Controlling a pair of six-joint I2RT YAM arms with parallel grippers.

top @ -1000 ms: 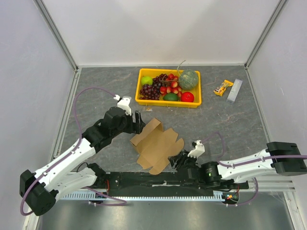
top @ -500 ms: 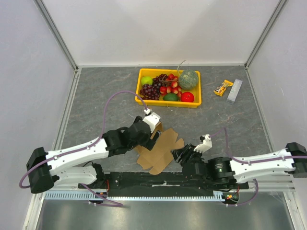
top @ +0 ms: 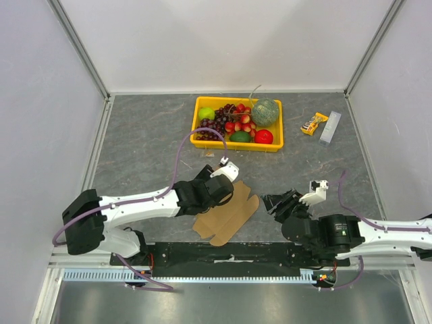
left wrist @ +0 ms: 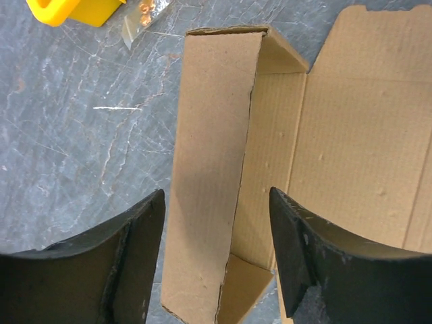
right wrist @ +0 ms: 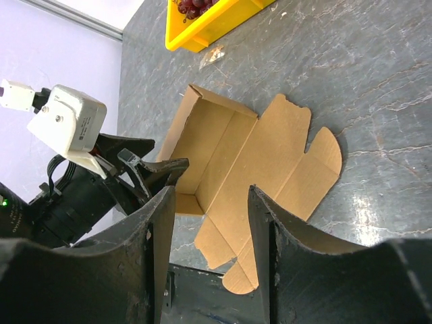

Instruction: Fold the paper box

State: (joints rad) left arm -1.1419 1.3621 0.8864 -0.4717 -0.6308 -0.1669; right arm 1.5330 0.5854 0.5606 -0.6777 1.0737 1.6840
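Left claw [left wrist: 216, 197]: jaws apart, one black finger [left wrist: 138, 256] on each side of the box's raised side wall. Whether either finger touches the cardboard cannot be told.
Right claw [right wrist: 210, 196]: jaws apart with nothing between them, held well above the table [top: 142, 135].
Paper box [top: 235, 210]: plain brown cardboard lying on the table, directly under and ahead of the left claw. It is just to the left of the right claw and apart from it.
Box shape: one long side wall stands up, with short end tabs turned in at both ends. The rest of the sheet lies flat, its rounded flaps spread toward the right claw.
Yellow tray [top: 237, 146]: well beyond both claws, closer to the left one. It holds dark grapes, strawberries, a green melon, a green apple and other fruit.
Clear wrapper [left wrist: 140, 12]: beyond the left claw, just beside a corner of the tray.
Snack bar [top: 314, 123]: far ahead of the right claw, with a pale flat packet [top: 330, 127] just beside it.
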